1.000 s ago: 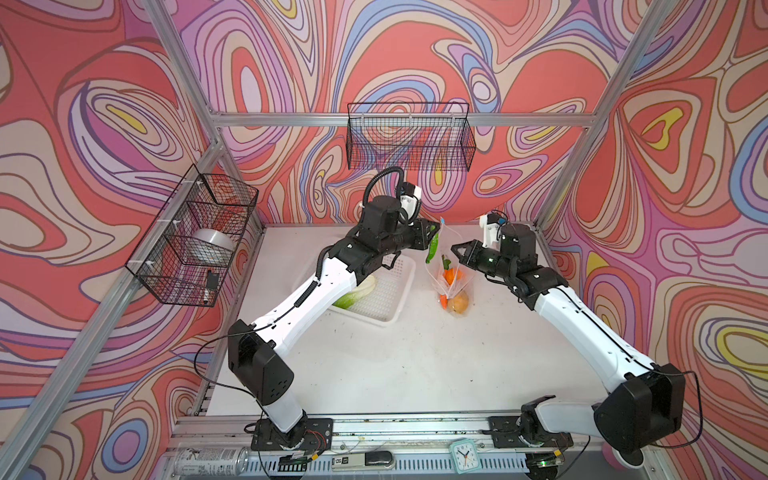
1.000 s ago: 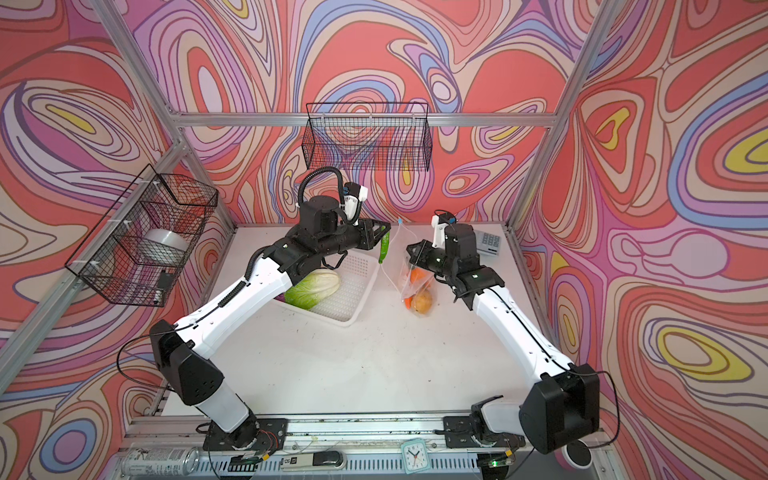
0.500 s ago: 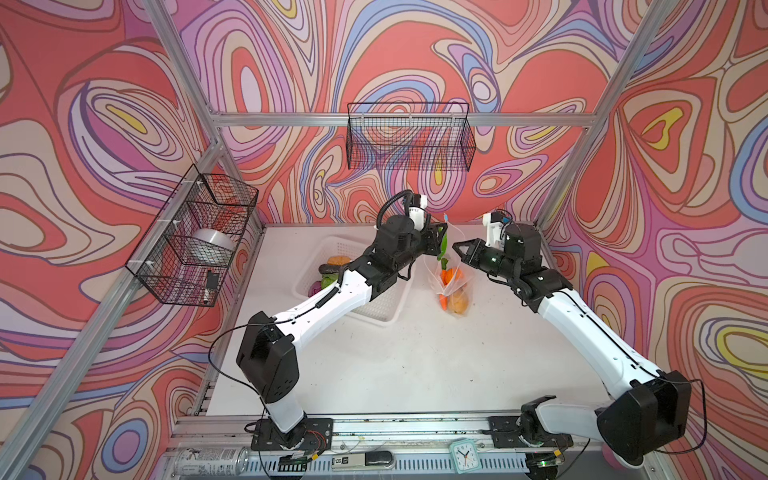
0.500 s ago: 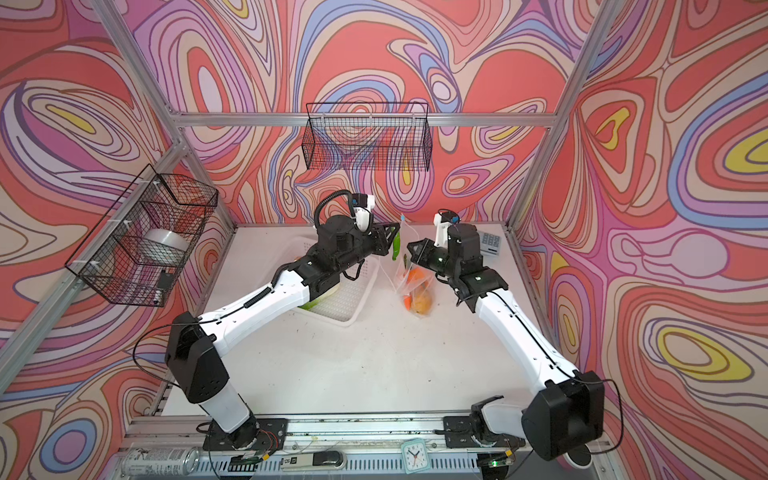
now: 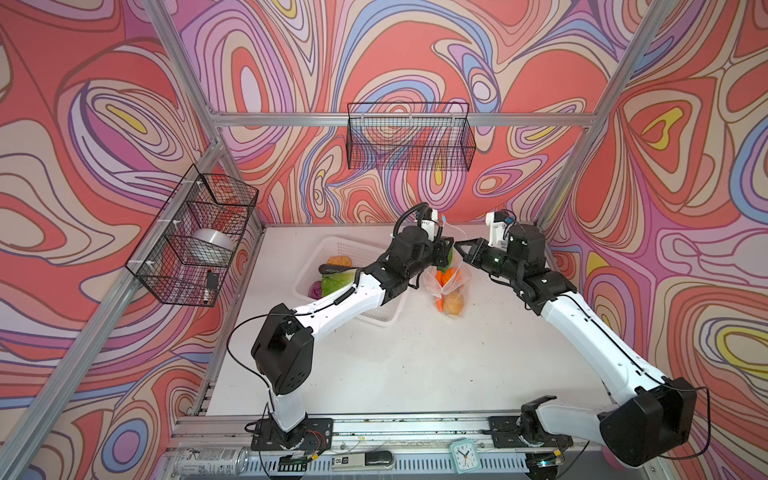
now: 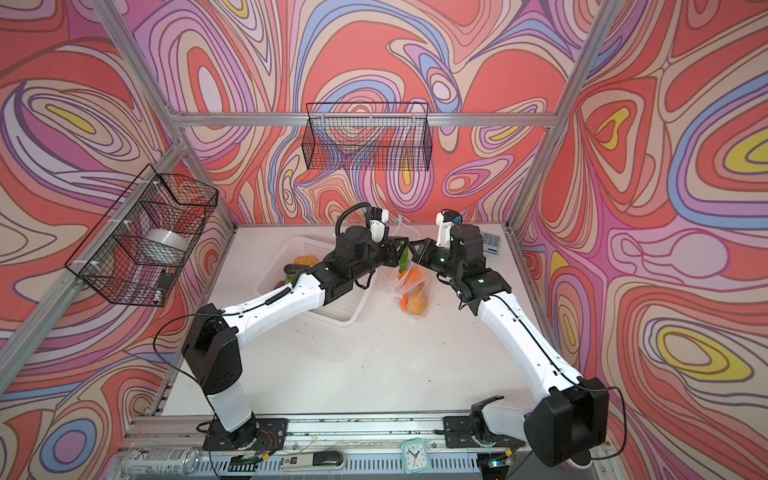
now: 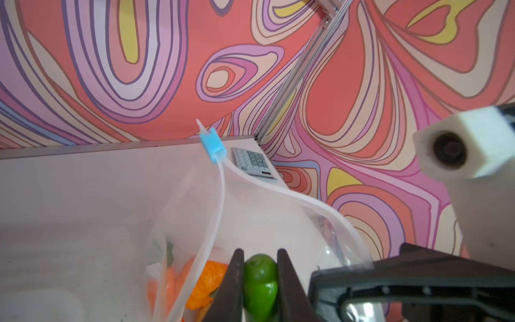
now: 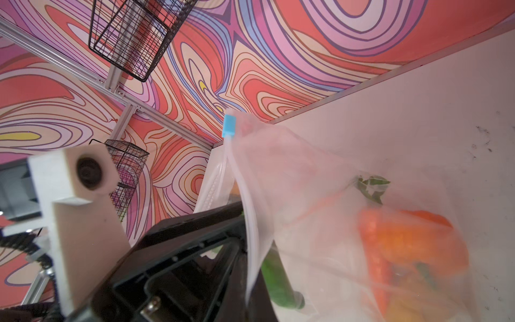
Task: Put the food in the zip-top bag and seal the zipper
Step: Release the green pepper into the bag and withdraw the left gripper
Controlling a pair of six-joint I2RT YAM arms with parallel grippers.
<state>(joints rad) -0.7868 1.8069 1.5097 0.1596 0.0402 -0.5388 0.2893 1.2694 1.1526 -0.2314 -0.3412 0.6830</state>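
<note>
Walls (image 5: 415, 62) are patterned in red, lilac and yellow swirls. A light-blue slider (image 7: 213, 145), a clear bag (image 7: 250, 217), a green vegetable (image 7: 260, 278) and an orange carrot (image 5: 443, 277) are shown above the white counter (image 5: 415, 365).

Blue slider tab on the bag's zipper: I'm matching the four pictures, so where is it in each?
In a top view: slider tab just above centre, over the lifted bag.
In a top view: same spot.
Left wrist: mid-picture, beside the calculator.
Right wrist: at the bag's peak.
Shared landmark: the green vegetable, in all four.
</note>
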